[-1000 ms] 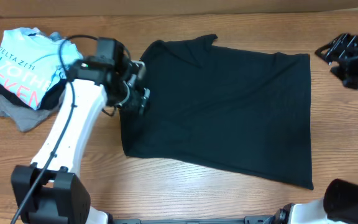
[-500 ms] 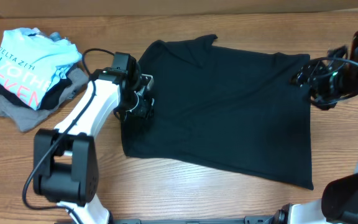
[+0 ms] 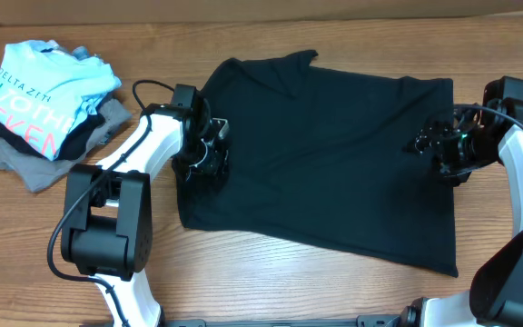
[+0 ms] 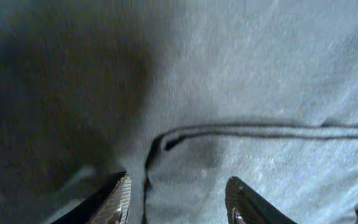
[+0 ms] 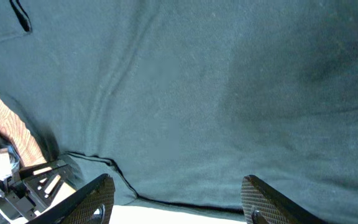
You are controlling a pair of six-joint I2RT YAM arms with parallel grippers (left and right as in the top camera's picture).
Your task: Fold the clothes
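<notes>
Right fingers (image 5: 93, 198) above black T-shirt (image 3: 334, 154), flat, lightly wrinkled

The only lettering I can see is on the folded light blue T-shirt (image 3: 39, 77) at my far left — small dark capitals reading roughly "ELTA ZET". The larger white and pink letters below are broken by folds.

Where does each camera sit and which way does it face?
Overhead: fixed above the table, looking straight down at the black T-shirt and a pile of clothes; left arm and right arm show.
Left wrist: on the left arm, facing down close onto the shirt's fabric and a hem; its jaws show at the bottom.
Right wrist: on the right arm, facing down at the shirt's edge and a strip of table; its jaws show at the bottom.
Shared: all three see the black T-shirt.
</notes>
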